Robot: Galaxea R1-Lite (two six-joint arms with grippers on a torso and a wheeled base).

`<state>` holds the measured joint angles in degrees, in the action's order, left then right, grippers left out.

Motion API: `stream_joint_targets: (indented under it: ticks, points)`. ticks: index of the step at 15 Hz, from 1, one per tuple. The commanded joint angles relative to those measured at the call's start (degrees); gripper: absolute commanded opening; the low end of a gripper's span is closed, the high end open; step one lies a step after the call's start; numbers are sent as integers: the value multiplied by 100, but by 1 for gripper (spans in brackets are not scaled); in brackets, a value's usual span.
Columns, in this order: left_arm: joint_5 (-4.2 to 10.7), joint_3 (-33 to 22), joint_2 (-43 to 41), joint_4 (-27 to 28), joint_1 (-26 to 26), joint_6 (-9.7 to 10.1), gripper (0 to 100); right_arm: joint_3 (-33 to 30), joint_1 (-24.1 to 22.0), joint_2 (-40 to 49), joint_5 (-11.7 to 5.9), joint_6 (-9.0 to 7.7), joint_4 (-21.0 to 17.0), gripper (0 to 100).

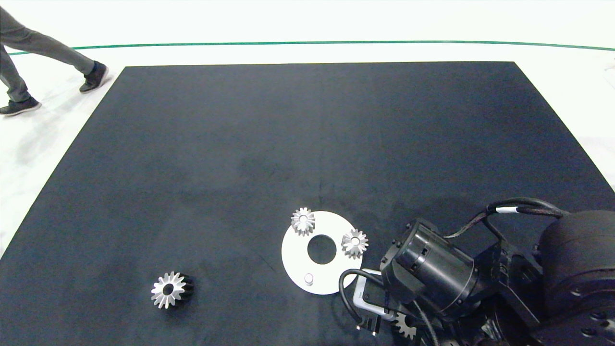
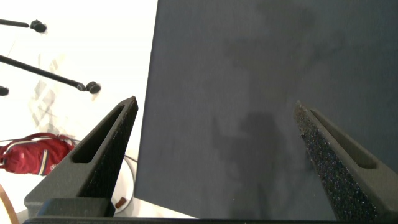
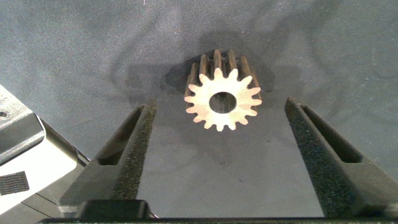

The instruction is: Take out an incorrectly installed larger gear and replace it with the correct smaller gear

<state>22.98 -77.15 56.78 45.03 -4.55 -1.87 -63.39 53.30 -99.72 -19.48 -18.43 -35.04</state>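
The larger gear (image 1: 170,289) stands on end on the black mat, far left of the white round plate (image 1: 331,281). Two small pointed gears (image 1: 303,221) (image 1: 354,243) sit on the plate, and a bare peg (image 1: 309,278) stands near its front edge. The smaller gear (image 3: 222,102) rests on the mat between the tips of my right gripper (image 3: 219,104), whose fingers are open and clear of its teeth. In the head view this gear (image 1: 405,327) peeks out under the right wrist (image 1: 427,269) at the bottom edge. My left gripper (image 2: 214,102) is open and empty over the mat's edge, outside the head view.
The plate has a wide centre hole (image 1: 322,250). A person's legs and shoes (image 1: 93,77) are on the white floor beyond the mat's far left corner. A red bag (image 2: 31,155) lies on the floor beside the mat in the left wrist view.
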Motion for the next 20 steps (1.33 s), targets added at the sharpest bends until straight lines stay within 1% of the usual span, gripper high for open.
stream_joint_targets:
  ticks: [1,5,15,17,18,20]
  points:
    - [14,7,8,23,-2,2,100,2,5,-21,-12,-11,-21,77]
    - [14,-1,8,23,-2,2,100,55,14,-21,-73,-11,-21,70]
    - [14,16,8,23,-2,-7,100,90,5,-56,-82,-11,-21,49]
    - [14,16,-1,23,-2,-7,100,99,5,-100,-82,-11,93,46]
    - [14,7,-1,23,-2,-7,100,99,5,-109,-82,-11,146,43]
    - [14,7,-1,23,-2,-7,100,99,14,-118,-100,-20,146,40]
